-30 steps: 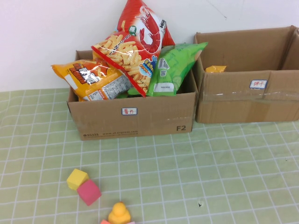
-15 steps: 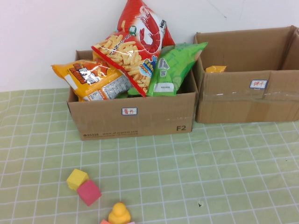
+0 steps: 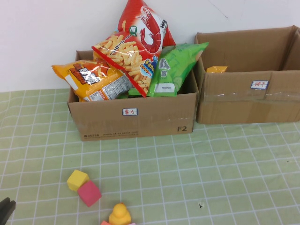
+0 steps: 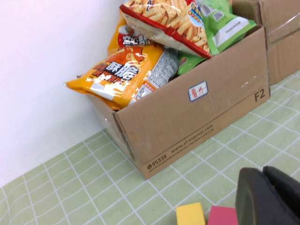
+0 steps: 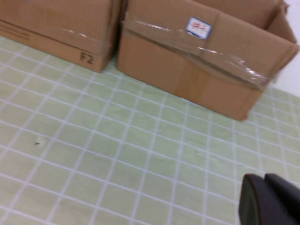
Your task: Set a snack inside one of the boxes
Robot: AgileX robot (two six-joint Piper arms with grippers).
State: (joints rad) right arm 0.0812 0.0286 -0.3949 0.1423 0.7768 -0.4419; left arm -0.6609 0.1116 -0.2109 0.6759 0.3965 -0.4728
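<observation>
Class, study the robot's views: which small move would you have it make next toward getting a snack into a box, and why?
Probably raise the left gripper, at the table's near-left edge, toward the orange chip bag overhanging the left box. The right box holds only one small packet. The right gripper hangs over bare cloth.

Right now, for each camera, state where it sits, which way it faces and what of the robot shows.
High view: raised, facing the left box and right box; left gripper at the near-left edge.
Left wrist view: low, faces the left box; left gripper shows.
Right wrist view: faces the right box; right gripper shows.
All views share the left box.
</observation>
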